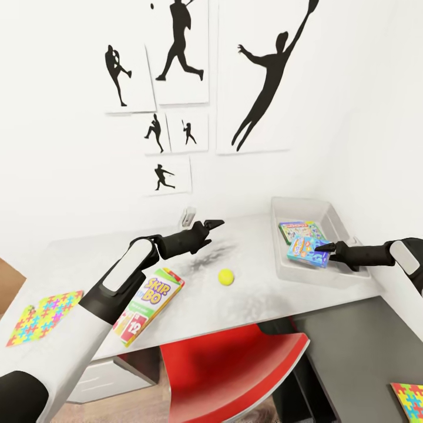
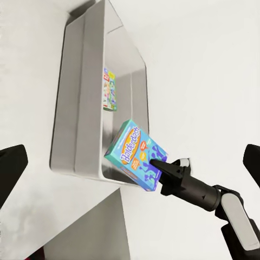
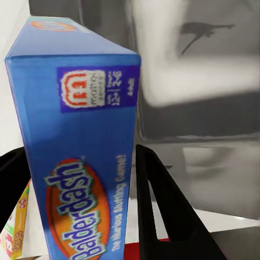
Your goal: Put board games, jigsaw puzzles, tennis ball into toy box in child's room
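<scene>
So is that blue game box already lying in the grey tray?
Not yet: the blue game box is tilted over the grey tray, pinched in the right gripper.

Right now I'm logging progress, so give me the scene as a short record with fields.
right claw: shut on blue board game, held over toy box
left claw: open, holding nothing, above table
in toy box: green-edged board game
on table: SKIP-BO board game, tennis ball, one jigsaw puzzle
lower wing: second jigsaw puzzle

"SKIP-BO" on yellow box (image 1: 148, 305), "Balderdash" on blue box (image 3: 76, 157)
</scene>
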You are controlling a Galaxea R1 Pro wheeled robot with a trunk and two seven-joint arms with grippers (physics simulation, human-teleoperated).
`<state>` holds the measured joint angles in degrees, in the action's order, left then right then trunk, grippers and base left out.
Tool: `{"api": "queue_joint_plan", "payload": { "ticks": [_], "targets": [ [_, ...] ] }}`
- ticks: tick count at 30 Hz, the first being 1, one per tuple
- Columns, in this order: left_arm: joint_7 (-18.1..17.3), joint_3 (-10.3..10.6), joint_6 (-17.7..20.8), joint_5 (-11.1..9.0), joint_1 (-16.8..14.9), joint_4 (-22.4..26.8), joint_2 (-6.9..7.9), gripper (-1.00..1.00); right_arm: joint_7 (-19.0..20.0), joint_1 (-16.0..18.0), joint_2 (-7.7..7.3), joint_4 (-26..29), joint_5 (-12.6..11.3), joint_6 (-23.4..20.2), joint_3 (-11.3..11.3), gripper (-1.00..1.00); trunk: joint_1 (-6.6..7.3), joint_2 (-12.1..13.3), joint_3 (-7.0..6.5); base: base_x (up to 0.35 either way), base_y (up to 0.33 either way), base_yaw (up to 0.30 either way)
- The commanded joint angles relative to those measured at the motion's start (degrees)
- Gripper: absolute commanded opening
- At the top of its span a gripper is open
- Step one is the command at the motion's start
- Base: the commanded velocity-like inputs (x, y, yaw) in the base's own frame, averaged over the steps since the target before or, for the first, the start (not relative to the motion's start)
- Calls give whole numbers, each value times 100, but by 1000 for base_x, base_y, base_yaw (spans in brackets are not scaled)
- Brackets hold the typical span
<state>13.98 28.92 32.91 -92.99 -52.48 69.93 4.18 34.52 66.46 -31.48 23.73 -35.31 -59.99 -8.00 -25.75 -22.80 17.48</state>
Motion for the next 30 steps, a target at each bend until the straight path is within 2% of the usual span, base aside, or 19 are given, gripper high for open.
{"api": "queue_joint_plan", "payload": {
  "ticks": [1, 20, 30],
  "targets": [
    [52, 8, -4, -61, -14, 9, 2, 100, 65, 8, -8, -1, 32, -1, -23, -100, -3, -12, 17, 0, 0, 0],
    [52, 8, -4, -61, -76, 20, -4, 100, 68, 37, -56, 38, 21, -1, -4, -100, -3, -12, 47, 0, 0, 0],
    [52, 8, -4, -61, -78, 28, -5, 100, 63, 231, -76, 45, 20, -1, -5, -100, -3, -12, 47, 0, 0, 0]
  ]
}}
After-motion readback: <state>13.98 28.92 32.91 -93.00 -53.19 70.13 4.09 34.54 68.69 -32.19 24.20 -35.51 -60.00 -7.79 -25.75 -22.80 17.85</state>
